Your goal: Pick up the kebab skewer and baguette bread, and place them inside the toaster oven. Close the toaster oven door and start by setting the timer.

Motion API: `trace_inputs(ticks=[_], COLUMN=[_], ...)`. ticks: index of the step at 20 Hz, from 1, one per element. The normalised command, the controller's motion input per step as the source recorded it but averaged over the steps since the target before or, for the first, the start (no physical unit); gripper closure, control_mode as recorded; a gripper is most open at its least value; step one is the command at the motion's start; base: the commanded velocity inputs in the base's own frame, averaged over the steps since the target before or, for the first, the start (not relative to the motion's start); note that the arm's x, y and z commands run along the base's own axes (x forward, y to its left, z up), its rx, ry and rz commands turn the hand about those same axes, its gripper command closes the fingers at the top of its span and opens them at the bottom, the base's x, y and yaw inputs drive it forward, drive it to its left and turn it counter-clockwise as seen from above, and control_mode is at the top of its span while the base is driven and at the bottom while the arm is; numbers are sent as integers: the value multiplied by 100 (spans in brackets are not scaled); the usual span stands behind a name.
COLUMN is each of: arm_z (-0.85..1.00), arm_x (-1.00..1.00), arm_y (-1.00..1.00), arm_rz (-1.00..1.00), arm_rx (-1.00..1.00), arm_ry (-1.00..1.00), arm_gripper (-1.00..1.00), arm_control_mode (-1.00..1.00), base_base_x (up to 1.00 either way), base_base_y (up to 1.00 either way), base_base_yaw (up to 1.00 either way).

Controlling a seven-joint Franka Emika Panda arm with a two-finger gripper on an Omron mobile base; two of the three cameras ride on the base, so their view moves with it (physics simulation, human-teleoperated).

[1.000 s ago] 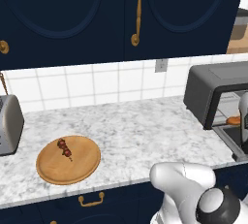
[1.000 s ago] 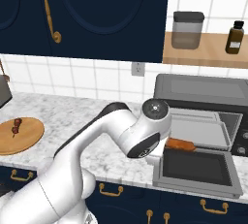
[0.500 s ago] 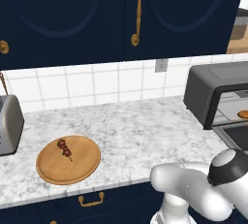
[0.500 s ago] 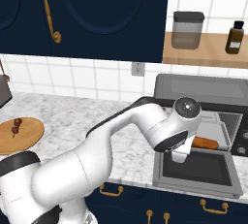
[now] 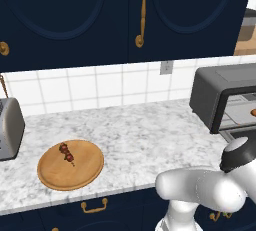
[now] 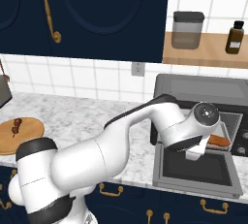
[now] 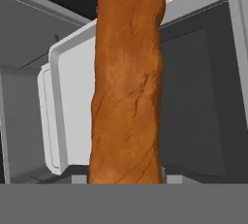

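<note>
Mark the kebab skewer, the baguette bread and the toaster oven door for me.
kebab skewer (image 5: 67, 153), left base view, middle meat chunks.
baguette bread (image 7: 127, 82), hand view, mid crust.
toaster oven door (image 6: 196, 169), right base view, dark window of the lowered panel.

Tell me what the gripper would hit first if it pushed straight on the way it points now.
Shut on the baguette bread, the gripper points down toward the toaster oven. Probably the loaf's far end would meet the oven's light grey tray first; depth is unclear.

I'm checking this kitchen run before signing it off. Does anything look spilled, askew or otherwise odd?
Nothing stands out. The baguette bread is held at the mouth of the toaster oven, above its lowered door. The kebab skewer lies on the round board.
</note>
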Motion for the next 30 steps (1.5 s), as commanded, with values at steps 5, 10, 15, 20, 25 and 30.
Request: trace_inputs(ticks=[5,10,15,20,25,30], arm_z=[-7,-9,0,0,3,21], arm_x=[31,27,0,0,-3,0], arm_y=[-8,-18,0,9,15,3], arm_rz=[0,0,6,2,0,0], arm_rx=[0,0,-1,-2,-1,0], arm_ry=[-4,-6,-5,-1,-1,-12], arm_gripper=[100,100,100,100,100,100], arm_control_mode=[-100,-100,-100,-100,-100,-100], base_base_x=[0,0,0,0,0,0], base_base_y=[0,0,0,0,0,0], base_base_yaw=[0,0,0,0,0,0])
